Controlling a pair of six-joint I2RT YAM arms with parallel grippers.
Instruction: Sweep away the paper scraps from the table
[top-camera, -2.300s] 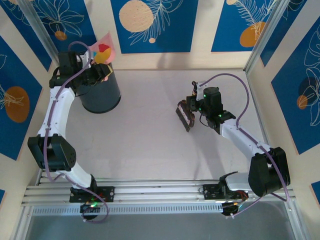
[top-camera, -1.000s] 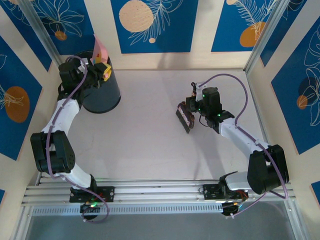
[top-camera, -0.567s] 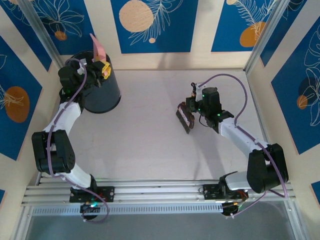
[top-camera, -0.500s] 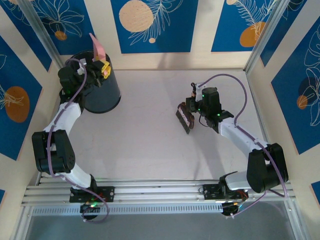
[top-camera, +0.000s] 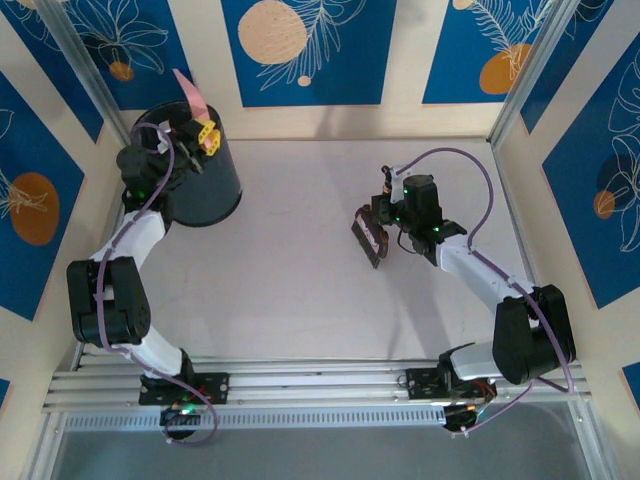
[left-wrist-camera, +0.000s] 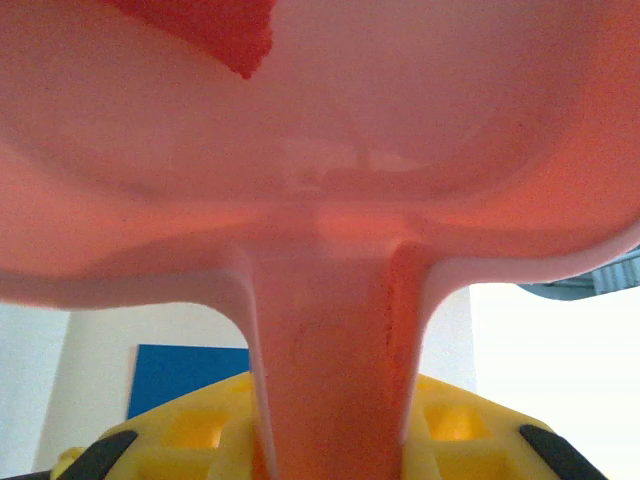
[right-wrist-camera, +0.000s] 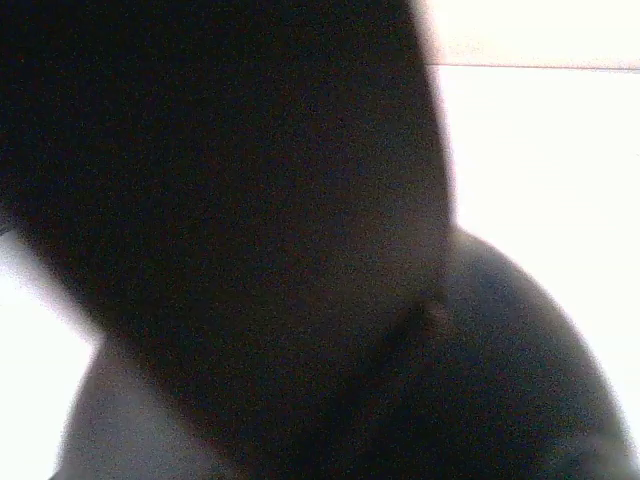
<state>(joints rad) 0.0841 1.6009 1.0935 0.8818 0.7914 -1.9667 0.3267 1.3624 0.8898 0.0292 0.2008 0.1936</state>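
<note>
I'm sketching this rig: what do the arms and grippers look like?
The left arm and right arm are white link shells between bulky black joint housings, each trailed by a thin purple cable, with small green lights. The left gripper has yellow fingers; the right gripper looks black.

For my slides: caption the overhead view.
Left gripper holds the pink dustpan tilted over the dark bin; right gripper holds a brush at the table's middle.

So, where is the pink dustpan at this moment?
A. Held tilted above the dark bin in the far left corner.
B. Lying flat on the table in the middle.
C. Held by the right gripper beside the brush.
A: the left gripper holds the pink dustpan by its handle, tipped up over the dark bin.
</note>
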